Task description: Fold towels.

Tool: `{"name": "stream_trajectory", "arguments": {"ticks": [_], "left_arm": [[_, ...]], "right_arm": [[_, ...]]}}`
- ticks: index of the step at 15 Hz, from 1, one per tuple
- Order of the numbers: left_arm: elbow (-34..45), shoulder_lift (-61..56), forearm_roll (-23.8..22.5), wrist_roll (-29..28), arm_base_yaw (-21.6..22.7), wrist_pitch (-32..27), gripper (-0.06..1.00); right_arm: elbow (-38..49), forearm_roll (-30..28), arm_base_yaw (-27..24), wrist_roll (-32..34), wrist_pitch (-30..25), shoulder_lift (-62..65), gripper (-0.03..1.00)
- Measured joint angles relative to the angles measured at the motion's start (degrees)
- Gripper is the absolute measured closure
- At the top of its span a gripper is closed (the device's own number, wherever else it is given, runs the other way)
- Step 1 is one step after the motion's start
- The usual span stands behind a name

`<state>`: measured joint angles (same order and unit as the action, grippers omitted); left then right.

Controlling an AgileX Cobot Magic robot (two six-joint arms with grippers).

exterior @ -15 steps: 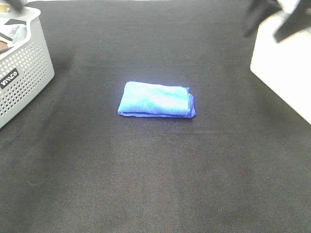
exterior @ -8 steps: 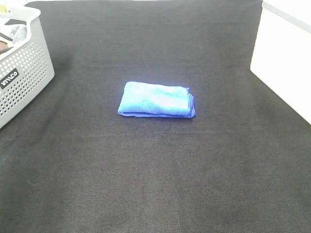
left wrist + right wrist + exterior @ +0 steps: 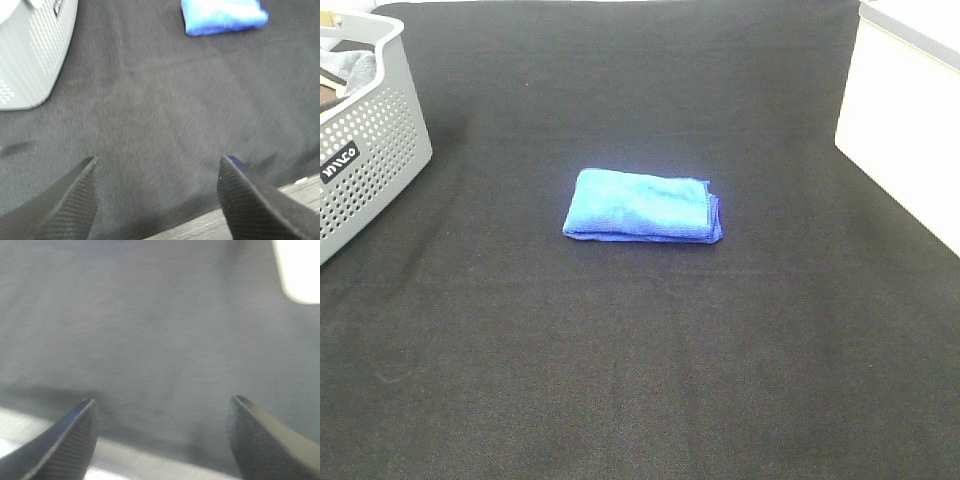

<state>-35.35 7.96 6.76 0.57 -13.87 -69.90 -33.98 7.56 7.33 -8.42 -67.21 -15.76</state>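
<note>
Left gripper [image 3: 157,160] and right gripper [image 3: 162,402]: jaws spread wide, empty, poised over bare black tabletop [image 3: 650,360] near its edge; neither visible in the overhead view. Blue towel [image 3: 642,205]: folded into a compact rectangle, flat at mid-table, well apart from both grippers; layered edges along one short end. Judged complete, hence arms parked clear. Grey perforated basket [image 3: 365,150]: at far left, holding other cloth. White box [image 3: 900,150]: at far right.
</note>
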Motion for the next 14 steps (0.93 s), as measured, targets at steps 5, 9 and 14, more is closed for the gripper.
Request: {"name": "stream_trajectory", "arguments": {"ticks": [5,9,14], "left_arm": [[5.16,-0.46,2.35,6.02,0.0,5.9,0.3],[6.65,-0.52,4.3,8.25,0.0,9.0,0.3],[6.65,-0.52,4.58,9.91,0.0,9.0,0.3]], "right_arm": [[3.09,-2.23,0.0,0.0,3.84,5.67,0.28],[4.76,-2.29,0.0,0.0,5.79,5.67,0.28],[4.76,-2.29,0.0,0.0,5.79,5.67,0.28]]}}
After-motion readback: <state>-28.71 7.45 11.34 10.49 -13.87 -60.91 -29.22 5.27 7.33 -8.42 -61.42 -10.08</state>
